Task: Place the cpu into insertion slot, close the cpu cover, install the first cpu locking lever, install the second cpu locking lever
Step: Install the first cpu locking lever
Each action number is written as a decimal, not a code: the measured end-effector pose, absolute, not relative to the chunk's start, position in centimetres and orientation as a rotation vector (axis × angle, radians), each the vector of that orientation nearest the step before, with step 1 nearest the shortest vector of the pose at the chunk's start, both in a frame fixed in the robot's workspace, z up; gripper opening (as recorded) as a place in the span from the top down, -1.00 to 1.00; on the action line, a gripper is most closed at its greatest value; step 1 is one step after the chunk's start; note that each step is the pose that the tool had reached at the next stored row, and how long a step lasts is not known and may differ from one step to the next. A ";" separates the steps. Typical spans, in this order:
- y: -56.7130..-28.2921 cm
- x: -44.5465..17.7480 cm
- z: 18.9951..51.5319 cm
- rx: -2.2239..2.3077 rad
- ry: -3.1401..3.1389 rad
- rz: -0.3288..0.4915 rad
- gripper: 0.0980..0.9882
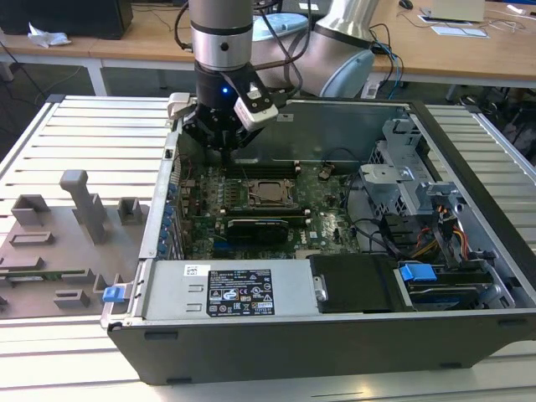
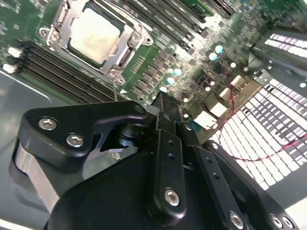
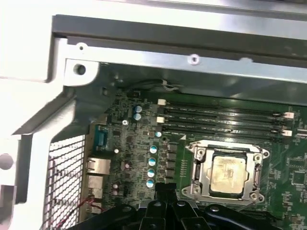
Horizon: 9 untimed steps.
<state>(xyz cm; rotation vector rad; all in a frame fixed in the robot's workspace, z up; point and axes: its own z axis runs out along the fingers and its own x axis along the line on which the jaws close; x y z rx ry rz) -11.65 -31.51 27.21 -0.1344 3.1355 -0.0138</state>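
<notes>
I saw the gripper upper left of centre in the exterior view, its fingers pressed together on nothing. The cpu sat in the insertion slot at mid-frame, lower right of the gripper and apart from it.

One computer case is lying open, holding one green circuit board. One chip is sitting in one socket. One robot arm is carrying one gripper. Two blue tabs are showing.
</notes>
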 end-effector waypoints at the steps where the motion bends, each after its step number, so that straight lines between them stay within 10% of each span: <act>1: -31.5 -11.9 27.2 -0.134 3.136 -0.014 0.98; 9: -31.2 -12.5 26.4 -0.135 3.136 -0.015 0.98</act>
